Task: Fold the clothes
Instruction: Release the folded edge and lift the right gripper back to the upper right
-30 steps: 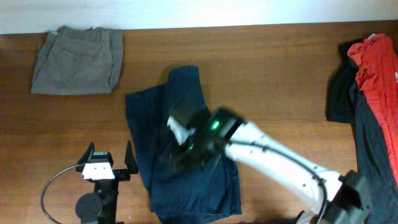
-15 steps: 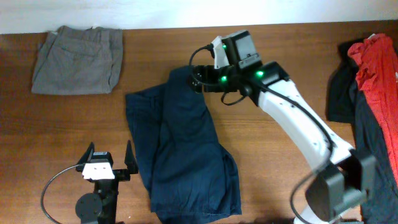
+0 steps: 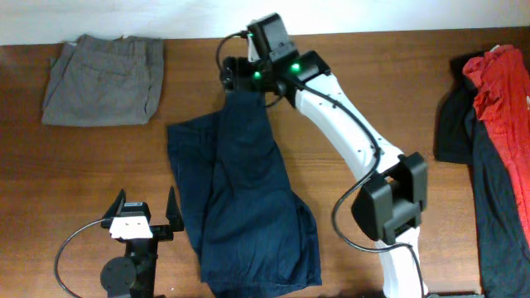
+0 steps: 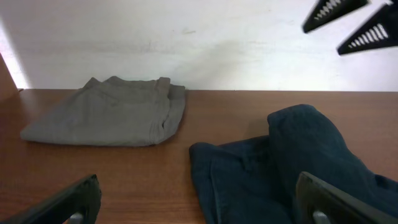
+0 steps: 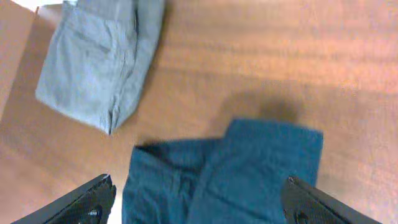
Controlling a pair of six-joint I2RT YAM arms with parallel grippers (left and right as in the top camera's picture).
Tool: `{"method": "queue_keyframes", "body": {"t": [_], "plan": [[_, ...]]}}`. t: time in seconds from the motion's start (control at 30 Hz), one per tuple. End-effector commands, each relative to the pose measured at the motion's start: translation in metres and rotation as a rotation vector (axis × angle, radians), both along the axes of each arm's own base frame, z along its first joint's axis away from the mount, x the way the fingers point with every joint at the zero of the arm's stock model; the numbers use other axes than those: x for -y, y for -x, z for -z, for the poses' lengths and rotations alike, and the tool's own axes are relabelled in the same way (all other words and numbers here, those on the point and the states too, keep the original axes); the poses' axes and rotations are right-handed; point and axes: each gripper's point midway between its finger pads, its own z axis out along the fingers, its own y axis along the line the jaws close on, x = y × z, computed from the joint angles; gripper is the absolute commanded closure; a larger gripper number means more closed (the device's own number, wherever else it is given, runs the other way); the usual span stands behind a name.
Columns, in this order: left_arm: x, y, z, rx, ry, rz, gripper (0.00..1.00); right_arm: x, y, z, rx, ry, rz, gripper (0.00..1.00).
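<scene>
Clothes lie in three lots on the counter [image 3: 373, 91].

- Navy trousers [image 3: 244, 199]: the biggest piece, mid-counter, roughly doubled lengthwise and rumpled. The long axis runs from the far edge toward the near edge, with a slight slant. Narrow end far, broad end near.
- Red garment [image 3: 505, 91] and black garment [image 3: 454, 124]: heaped at the right edge, well apart from the rest, unfolded.
- Grey trousers [image 3: 103, 70]: far left corner, already a neat fold.
- Right claw [image 3: 238, 81]: hangs over the narrow far end of the navy trousers, jaws spread wide, nothing in them. In its wrist view the cloth lies below and between the fingers [image 5: 87, 202], apart from them as far as I can judge.
- Left claw [image 3: 147, 211]: held well above the counter, just beside the near-left edge of the navy trousers. Jaws wide, empty, facing the far wall.

My read is that the next fold goes along that long axis, bringing the far end toward the near. The right arm is best placed for the far end, since the cloth is directly beneath it and it only needs to drop straight down. The left arm is nearer the broad end and could pin it.
</scene>
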Motion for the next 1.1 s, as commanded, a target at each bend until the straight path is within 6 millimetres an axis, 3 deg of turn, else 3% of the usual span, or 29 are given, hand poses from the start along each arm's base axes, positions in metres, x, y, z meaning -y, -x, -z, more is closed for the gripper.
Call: {"method": "queue_keyframes", "body": {"t": [0.0, 0.2, 0.3, 0.4, 0.5, 0.63, 0.87, 0.97, 1.07], "plan": [[0.003, 0.0, 0.002, -0.001, -0.003, 0.014, 0.01, -0.018, -0.007, 0.019, 0.039, 0.063, 0.032, 0.11], [0.003, 0.0, 0.002, -0.001, -0.003, 0.014, 0.01, -0.038, -0.003, 0.057, 0.0, 0.093, 0.014, 0.11], [0.003, 0.0, 0.002, -0.001, -0.003, 0.014, 0.01, -0.026, -0.007, 0.062, 0.005, 0.138, 0.053, 0.08], [0.003, 0.0, 0.002, -0.001, -0.003, 0.014, 0.01, -0.001, -0.014, 0.046, 0.005, 0.158, 0.098, 0.01], [0.003, 0.0, 0.002, -0.001, -0.004, 0.014, 0.01, 0.045, -0.023, 0.024, -0.033, 0.182, 0.17, 0.01], [0.003, 0.0, 0.002, -0.001, -0.003, 0.014, 0.01, 0.132, -0.03, 0.004, -0.124, 0.223, 0.305, 0.01], [0.003, 0.0, 0.002, -0.001, -0.003, 0.014, 0.01, 0.274, -0.018, 0.017, -0.328, 0.28, 0.535, 0.01], [0.003, 0.0, 0.002, -0.001, -0.003, 0.014, 0.01, 0.315, -0.004, 0.024, -0.411, 0.285, 0.602, 0.01], [0.003, 0.0, 0.002, -0.001, -0.003, 0.014, 0.01, 0.343, 0.007, 0.027, -0.475, 0.258, 0.646, 0.01]]}}
